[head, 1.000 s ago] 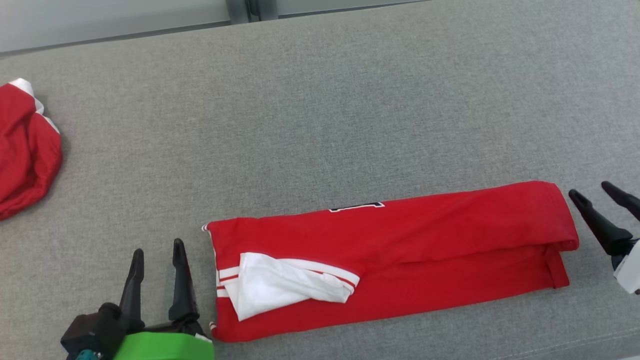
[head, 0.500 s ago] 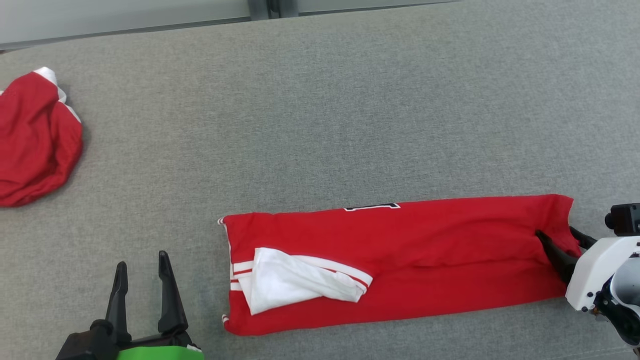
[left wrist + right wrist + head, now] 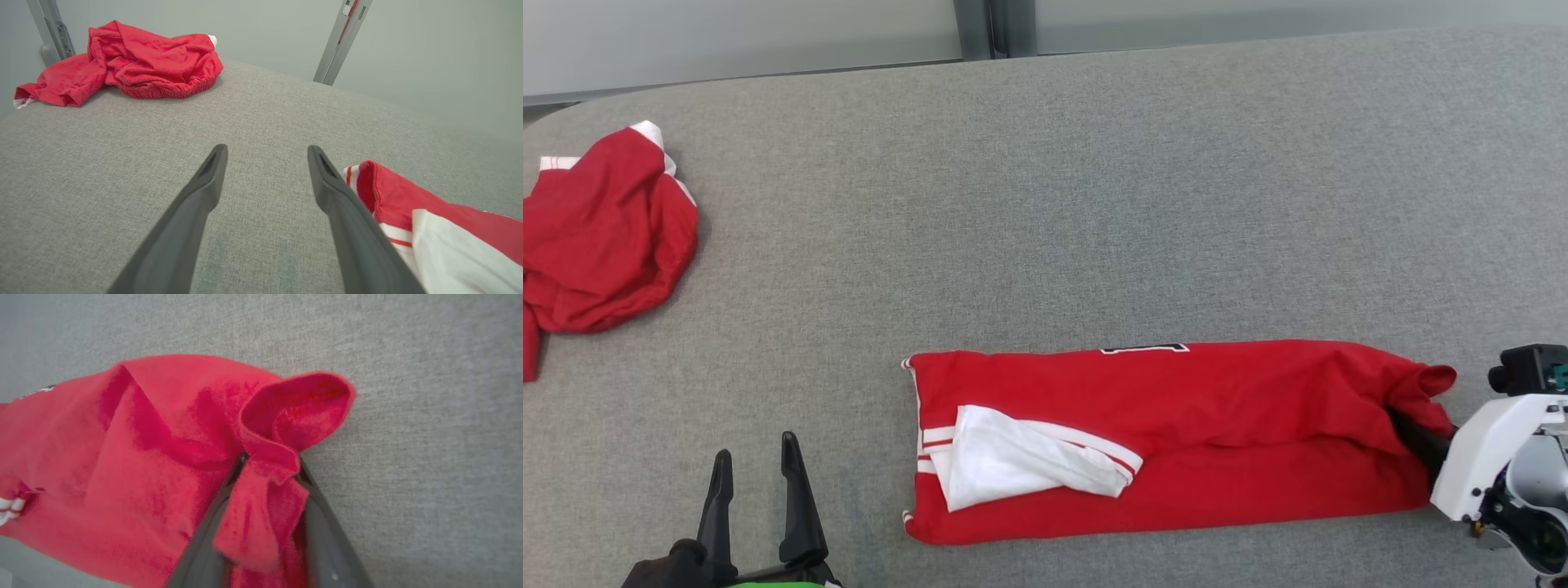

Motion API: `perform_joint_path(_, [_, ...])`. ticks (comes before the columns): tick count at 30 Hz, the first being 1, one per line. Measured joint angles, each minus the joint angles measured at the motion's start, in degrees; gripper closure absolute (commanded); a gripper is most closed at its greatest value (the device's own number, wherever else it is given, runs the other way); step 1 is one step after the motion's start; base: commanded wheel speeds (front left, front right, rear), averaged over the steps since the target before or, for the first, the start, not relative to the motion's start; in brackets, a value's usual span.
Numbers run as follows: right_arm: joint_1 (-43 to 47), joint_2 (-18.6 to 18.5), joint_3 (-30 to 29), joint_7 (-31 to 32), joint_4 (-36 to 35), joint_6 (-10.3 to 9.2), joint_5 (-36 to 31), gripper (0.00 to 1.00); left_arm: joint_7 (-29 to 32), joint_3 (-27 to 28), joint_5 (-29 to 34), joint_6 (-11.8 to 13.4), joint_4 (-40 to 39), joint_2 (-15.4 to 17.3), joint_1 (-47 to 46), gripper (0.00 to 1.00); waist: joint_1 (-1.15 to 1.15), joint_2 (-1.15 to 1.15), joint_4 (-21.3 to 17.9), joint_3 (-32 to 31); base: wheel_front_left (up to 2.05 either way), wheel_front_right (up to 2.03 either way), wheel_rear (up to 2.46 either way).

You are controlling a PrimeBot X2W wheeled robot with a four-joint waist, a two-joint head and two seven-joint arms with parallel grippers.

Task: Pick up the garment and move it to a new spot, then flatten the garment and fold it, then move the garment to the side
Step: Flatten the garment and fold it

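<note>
A red garment [image 3: 1176, 441] with a white striped sleeve lies folded into a long strip across the grey surface, near its front edge. My right gripper [image 3: 1417, 429] is at the strip's right end, shut on a bunched fold of the red cloth [image 3: 265, 486], whose corner curls up beside it. My left gripper [image 3: 756, 482] stands open on the bare surface to the left of the garment's sleeve end [image 3: 408, 212], with nothing between its fingers [image 3: 204, 192].
A second red garment [image 3: 600, 233] lies crumpled at the far left of the grey padded surface [image 3: 1045, 204]. Behind the surface runs a pale wall with a metal post [image 3: 341, 38].
My right gripper went from open beside the garment's right end to shut on it, and that end has bunched up. The head camera has panned, shifting the whole picture right and down.
</note>
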Motion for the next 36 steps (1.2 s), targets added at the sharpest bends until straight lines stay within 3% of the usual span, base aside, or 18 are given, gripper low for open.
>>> perform_joint_path(6, [-0.74,-3.86,-3.99,-1.55,4.31,0.18,5.01,1.00,0.00,-0.02,0.00,-0.26,0.77,-0.02,-0.05,0.00,0.00,0.00,0.36,0.18,0.00,0.00,0.00])
perform_joint_path(16, [0.09,-17.13,-17.60,-1.52,15.91,0.13,10.50,1.00,0.00,0.09,-0.07,-1.26,1.26,-0.05,-0.27,0.00,0.00,0.00,2.10,0.84,0.00,0.00,0.00])
perform_joint_path(19, [2.06,-19.65,-18.24,0.25,13.08,0.10,11.48,1.00,0.00,0.09,-1.03,-1.23,1.46,-0.05,-0.31,0.00,0.00,0.00,2.33,0.55,0.00,0.00,0.00])
perform_joint_path(22, [4.00,-19.69,-16.69,1.78,3.81,0.09,12.20,1.00,0.00,-0.02,-2.60,-0.90,1.93,-0.07,-0.23,0.00,0.00,0.00,2.13,-0.38,0.00,0.00,0.00])
perform_joint_path(26, [6.32,-16.68,-12.54,3.60,-9.57,0.09,11.94,1.00,0.00,-1.04,-3.50,-0.66,3.04,-0.08,0.14,0.00,0.00,0.00,1.08,-1.97,0.00,0.00,0.00])
perform_joint_path(29, [7.06,-11.37,-9.12,5.06,-17.35,0.10,9.93,1.00,0.00,-1.59,-3.94,-0.09,3.39,-0.09,0.47,0.00,0.00,0.00,-0.18,-3.03,0.00,0.00,0.00])
perform_joint_path(36, [3.31,7.64,-3.56,4.77,-17.02,0.09,0.81,1.00,0.00,-3.32,-3.78,0.34,5.19,-0.11,0.27,0.00,0.00,0.00,-3.03,-4.17,0.00,0.00,0.00])
